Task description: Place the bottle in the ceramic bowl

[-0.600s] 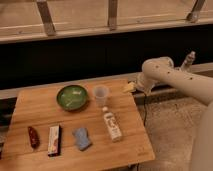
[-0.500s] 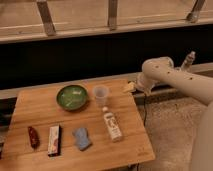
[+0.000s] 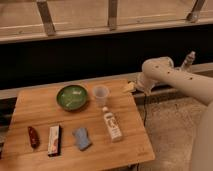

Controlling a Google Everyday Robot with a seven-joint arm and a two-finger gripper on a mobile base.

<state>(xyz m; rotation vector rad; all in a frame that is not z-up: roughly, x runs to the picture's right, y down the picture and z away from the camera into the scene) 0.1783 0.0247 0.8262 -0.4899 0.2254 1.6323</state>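
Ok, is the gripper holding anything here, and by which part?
Nothing, as far as shows: the gripper hangs at the table's far right edge, apart from the bottle, which lies flat on the table.

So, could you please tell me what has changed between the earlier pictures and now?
Nothing has visibly changed. The gripper is by the wooden table's far right edge; the small white plastic bottle lies on the table, nearer the camera than the round green ceramic bowl and the translucent plastic cup.

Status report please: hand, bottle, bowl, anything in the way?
Hand at table's back right corner, apart from bottle. Bottle lies on table, not in ceramic bowl. Plastic cup stands just right of bowl, near the path.
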